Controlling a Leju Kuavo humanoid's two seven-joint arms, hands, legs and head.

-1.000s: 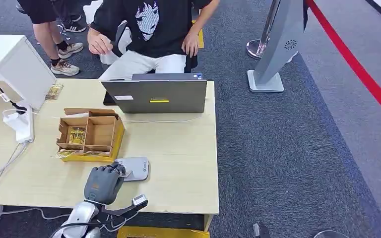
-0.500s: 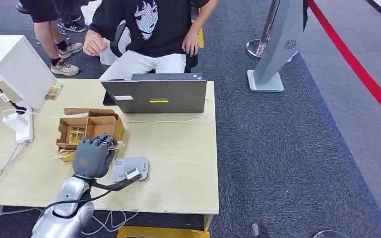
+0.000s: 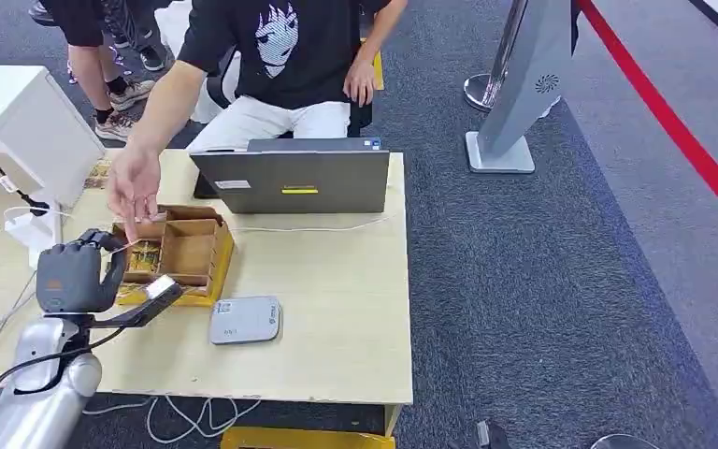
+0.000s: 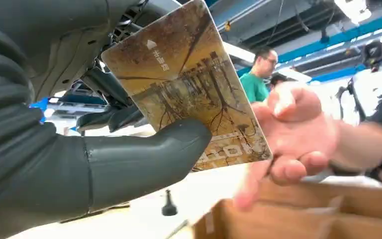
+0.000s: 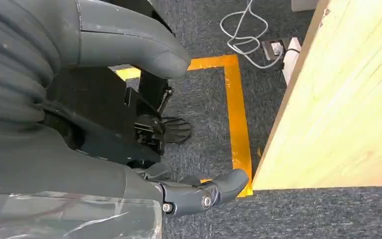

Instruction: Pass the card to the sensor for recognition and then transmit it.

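My left hand point(image 3: 75, 276) is raised over the table's left side, beside the cardboard box point(image 3: 196, 245). It pinches a brown picture card point(image 4: 189, 84) between its thumb point(image 4: 144, 159) and its fingers. A person's hand point(image 4: 298, 129) reaches across the table and holds its fingers open at the card's far edge. In the head view the card point(image 3: 123, 248) is a thin sliver between my hand and the person's hand point(image 3: 136, 192). The grey card sensor point(image 3: 245, 320) lies flat on the table, right of my hand. My right hand point(image 5: 40, 149) hangs beside the table edge, holding nothing, thumb and fingers apart.
A seated person in a black shirt point(image 3: 280, 47) is behind an open laptop point(image 3: 294, 180). A white box point(image 3: 37, 122) and a power strip point(image 3: 42, 234) with cables stand at the left. A grey kiosk stand point(image 3: 524, 84) is on the carpet at the right.
My left hand lifted off the sensor and carried the card left and farther back, beside the box. The person's arm reached over the table and brought an open hand to the card's edge.
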